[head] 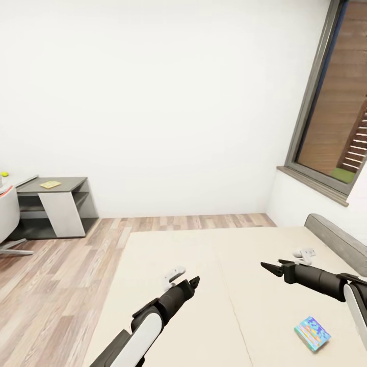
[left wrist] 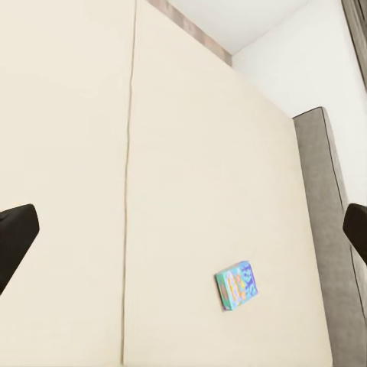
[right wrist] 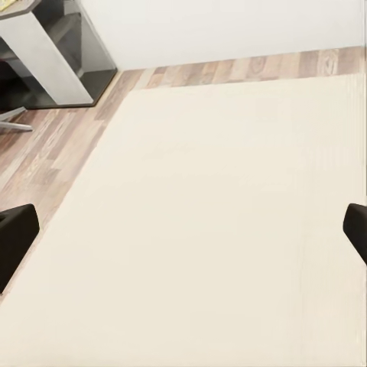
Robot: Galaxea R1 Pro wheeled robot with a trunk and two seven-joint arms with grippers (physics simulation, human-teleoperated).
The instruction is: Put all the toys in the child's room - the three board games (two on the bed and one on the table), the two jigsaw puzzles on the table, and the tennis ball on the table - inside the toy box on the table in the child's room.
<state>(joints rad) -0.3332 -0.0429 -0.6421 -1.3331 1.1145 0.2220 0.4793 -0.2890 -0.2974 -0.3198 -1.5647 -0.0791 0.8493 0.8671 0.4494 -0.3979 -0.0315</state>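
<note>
— Beige bed (head: 214, 285): one blue board game (head: 312, 333) is seen lying flat near the headboard (head: 336, 239), well apart from both hands.

— Left hand (head: 181, 281) and right hand (head: 275, 268) are spread wide and empty, probably readied for pickup; the ball (head: 4, 174) sits on the counter (head: 51, 186).

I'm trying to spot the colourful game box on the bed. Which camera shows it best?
The left wrist view: the board game lies whole and unobstructed on the bed. The head view catches it near the corner.

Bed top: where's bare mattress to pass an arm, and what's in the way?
Bare: the mattress from the floor-side edge to the headboard, between both grippers. Occupied: the blue board game at the near right, under the right arm. Nothing crowded.
</note>
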